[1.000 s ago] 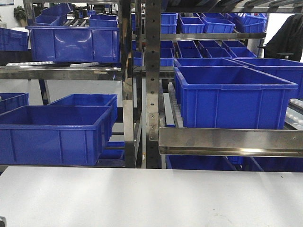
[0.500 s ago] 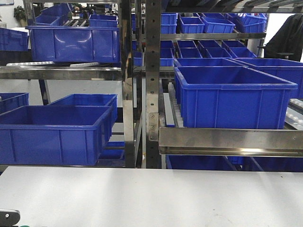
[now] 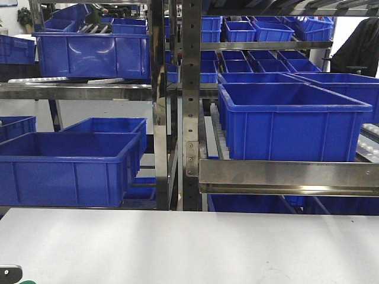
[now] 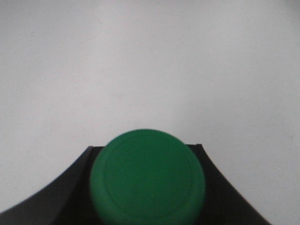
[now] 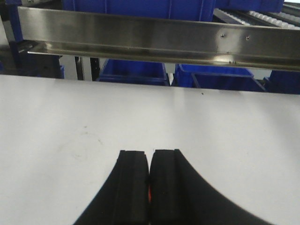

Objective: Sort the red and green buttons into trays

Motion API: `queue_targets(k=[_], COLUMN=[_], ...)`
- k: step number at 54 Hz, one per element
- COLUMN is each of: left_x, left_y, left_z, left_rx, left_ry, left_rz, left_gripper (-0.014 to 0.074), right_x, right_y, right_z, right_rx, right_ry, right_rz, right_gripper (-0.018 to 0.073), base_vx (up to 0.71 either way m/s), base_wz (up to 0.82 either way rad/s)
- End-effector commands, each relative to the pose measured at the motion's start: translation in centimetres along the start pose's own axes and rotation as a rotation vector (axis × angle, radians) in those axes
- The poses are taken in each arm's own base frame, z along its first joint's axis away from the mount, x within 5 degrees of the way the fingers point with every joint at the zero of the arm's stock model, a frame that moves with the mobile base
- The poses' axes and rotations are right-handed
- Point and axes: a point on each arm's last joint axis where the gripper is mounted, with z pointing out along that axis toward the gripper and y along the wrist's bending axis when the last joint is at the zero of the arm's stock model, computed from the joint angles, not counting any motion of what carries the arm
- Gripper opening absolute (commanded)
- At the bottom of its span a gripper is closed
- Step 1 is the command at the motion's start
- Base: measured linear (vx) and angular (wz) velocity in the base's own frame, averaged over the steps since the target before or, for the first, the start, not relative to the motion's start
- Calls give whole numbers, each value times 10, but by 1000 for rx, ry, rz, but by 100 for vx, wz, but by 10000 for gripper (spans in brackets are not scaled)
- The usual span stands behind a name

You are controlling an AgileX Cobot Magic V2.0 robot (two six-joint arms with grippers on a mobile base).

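Since half a second earlier, the dark piece of my left arm (image 3: 9,276) in the bottom left corner of the front view had sunk a little. What looked like a speck of green showed beside it at the frame's bottom edge.

My left claw (image 4: 145,148) was gripping the green mushroom-capped push-button switch (image 4: 147,178), as I judged it. The cap filled the bottom centre of the left wrist view, with my black fingers (image 4: 77,187) spread to either side over the bare white tabletop (image 4: 150,70). My right claw (image 5: 149,157) was closed, its pads nearly meeting. A red sliver sat low in the slit, and I could not tell what it was.

The cap hid where my pads met the switch's base, so a shallow bite could have let it twist or drop. No trays showed on the table in any view, so letting go here would have left the green button unsorted on the table. The brushed steel rack rail (image 5: 154,35) ran across the top of the right wrist view, and a careless reach forward could have struck it.

The front view showed the deep blue plastic crates (image 3: 290,121) on the racks, yet almost nothing of my arms. Only the left wrist view showed the button clearly, and only the right wrist view showed the red sliver.
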Motion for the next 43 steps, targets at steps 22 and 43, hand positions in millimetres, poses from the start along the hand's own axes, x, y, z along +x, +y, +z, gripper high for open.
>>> queue_targets(k=[22, 43], left_x=[-62, -87], left_y=[-5, -11], left_z=[-28, -55], left_rx=[47, 108], left_ry=[-287, -319], left_rz=[18, 95], left_gripper=[-6, -6], right_x=[10, 30], right_y=[0, 9], right_z=[20, 84], right_rx=[-2, -67], right_ry=[159, 124], right_rz=[-1, 5], right_gripper=[555, 712], base_vx=[0, 0], base_wz=[0, 0])
